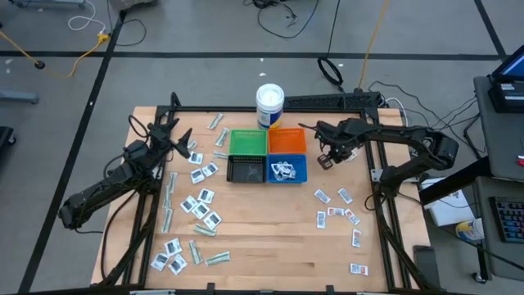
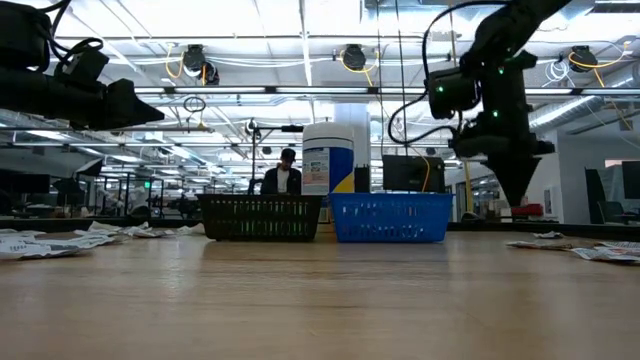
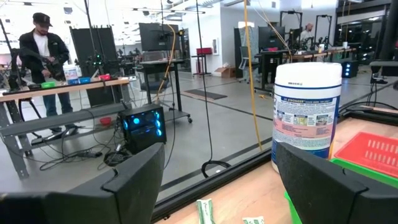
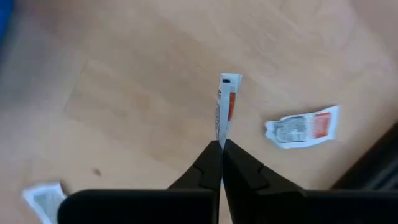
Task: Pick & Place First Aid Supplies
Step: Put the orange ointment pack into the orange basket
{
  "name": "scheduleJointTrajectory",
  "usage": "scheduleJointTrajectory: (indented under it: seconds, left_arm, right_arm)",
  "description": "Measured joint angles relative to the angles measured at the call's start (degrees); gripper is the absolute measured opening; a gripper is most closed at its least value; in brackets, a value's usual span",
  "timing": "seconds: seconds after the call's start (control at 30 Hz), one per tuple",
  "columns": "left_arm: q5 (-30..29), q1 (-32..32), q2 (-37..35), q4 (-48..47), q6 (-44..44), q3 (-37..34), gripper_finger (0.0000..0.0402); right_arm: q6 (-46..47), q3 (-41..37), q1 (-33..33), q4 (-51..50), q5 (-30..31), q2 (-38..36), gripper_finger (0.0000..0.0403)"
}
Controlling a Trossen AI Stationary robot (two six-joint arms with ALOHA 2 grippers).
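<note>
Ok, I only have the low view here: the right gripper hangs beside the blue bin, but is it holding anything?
Observer: Yes. The right gripper is shut on a white packet with red print, gripped by one end and turned on edge above the bare wood.
Operator: And is anything in the blue bin so far?
Observer: The high view shows several white packets lying inside the blue bin.
</note>
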Motion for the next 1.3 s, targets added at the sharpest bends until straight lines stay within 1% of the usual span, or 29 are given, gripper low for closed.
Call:
scheduleJointTrajectory:
  seconds: [0.17,0.33,0.43,0.77,0.87,1.07,1.3]
  left_arm:
    - [0.0,-0.02,0.02,0.0,0.01,0.0,0.0308]
    - [-0.01,0.0,0.0,0.0,0.0,0.0,0.0308]
    - [0.0,-0.01,0.02,0.0,0.01,0.02,0.0308]
    - [0.0,-0.02,0.0,0.0,0.0,0.0,0.0308]
    - [-0.02,-0.01,0.0,0.0,0.02,0.0,0.0308]
    - [-0.02,0.0,0.0,0.0,0.0,0.0,0.0308]
    - [-0.01,-0.01,0.0,0.0,0.0,0.01,0.0308]
  right_arm:
    - [-9.55,4.56,0.0,-8.04,0.14,-0.04,0.0002]
    - [-19.1,8.01,0.02,-10.94,0.76,0.35,0.0001]
    - [-23.03,11.48,0.02,-10.47,1.96,3.05,0.0001]
    - [-34.13,27.73,0.52,-10.44,1.77,15.47,0.0001]
    - [-36.75,32.34,0.83,-9.76,1.77,19.15,0.0001]
    - [-39.72,38.83,2.05,-8.07,1.73,24.54,0.0001]
    - [-40.43,38.97,5.68,-2.67,1.82,27.34,0.0001]
